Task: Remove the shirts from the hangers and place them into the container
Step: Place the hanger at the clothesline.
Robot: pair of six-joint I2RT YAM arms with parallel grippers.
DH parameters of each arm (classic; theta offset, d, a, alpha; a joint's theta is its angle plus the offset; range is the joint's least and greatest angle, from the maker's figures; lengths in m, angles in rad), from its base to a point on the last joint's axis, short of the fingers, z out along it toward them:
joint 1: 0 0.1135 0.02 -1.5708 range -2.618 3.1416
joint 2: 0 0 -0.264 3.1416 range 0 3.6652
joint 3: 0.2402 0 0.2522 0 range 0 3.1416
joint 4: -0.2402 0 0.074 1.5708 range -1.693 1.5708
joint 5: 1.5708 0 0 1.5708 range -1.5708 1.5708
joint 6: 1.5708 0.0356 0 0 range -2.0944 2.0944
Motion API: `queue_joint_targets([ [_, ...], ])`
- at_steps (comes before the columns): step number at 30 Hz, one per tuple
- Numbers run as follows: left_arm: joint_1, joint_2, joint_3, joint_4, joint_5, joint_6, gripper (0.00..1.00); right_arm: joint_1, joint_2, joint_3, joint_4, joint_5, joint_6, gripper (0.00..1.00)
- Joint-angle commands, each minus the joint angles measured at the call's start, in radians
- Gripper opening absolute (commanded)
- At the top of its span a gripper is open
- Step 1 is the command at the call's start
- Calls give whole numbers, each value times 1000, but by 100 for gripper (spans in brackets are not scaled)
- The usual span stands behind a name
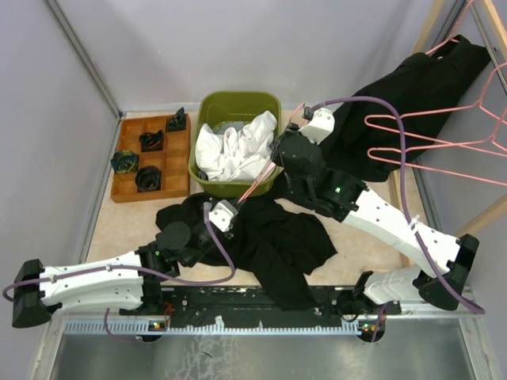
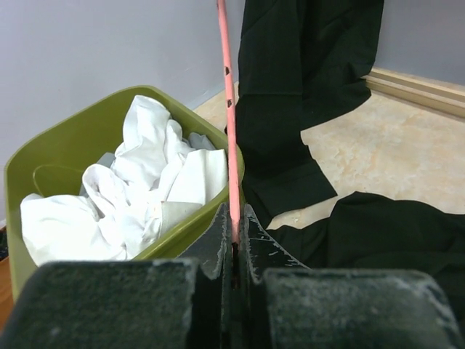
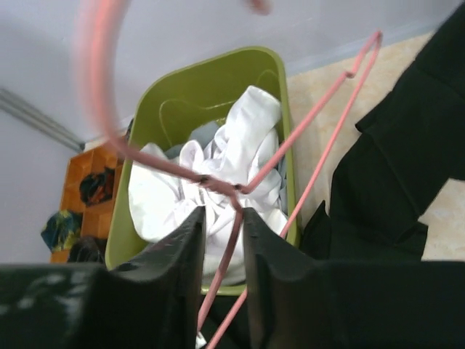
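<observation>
Where the wooden compartment tray sits at the far left with dark oddments in its cells, nothing of the task is in play. The work begins just right of it.

The left fingers are pressed fully together on a wire of a pink hanger, which rises straight out of the pinch. Behind it stands the olive-green tub, holding a crumpled white shirt with a bit of grey shirt showing beneath. A black shirt lies spread on the bench just in front of the tub, not in it.

The right fingers stand a little apart. The hanger's twisted neck sits in the gap, which looks wider than the wire, so I judge it loosely framed, not clamped.

This looks like a hand-over of the hanger. To do it well, the left should hold its pinch firm. The right should part wide enough that the twist and hook cannot snag as it backs away. The hanger should then be set down away from the tub before the black shirt is gathered by a thick fold.

Farther right, a second black shirt hangs by the rack pole, with bare pink hangers beside it.

The hook is a blur in the right wrist view. I cannot tell whether any wire is caught in the cloth below, and the second shirt's own hanger is mostly covered.
</observation>
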Motion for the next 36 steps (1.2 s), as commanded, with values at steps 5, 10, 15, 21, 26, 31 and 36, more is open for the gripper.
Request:
queue_joint_targets([
  [5,-6,-88,41,-8,-55,-22,0,-1,-136,-110,214,-240,-158,51],
  [10,-5,-120,108,-136,-44,-61,0,-2,-254,-219,325,-425,-283,77],
  [15,-5,-149,178,-248,-60,-103,0,-2,-432,-408,481,-707,-459,85],
  [21,-5,-168,282,-386,-13,-141,0,-2,-627,-672,584,-961,-575,89],
  [26,-4,-145,374,-474,77,-160,0,-2,-713,-805,530,-1193,-622,95],
  [31,-4,-114,449,-520,118,-167,0,-1,-747,-902,596,-1410,-662,98],
  [36,5,-48,540,-560,233,-166,0,-2,-740,-950,690,-1463,-651,99],
])
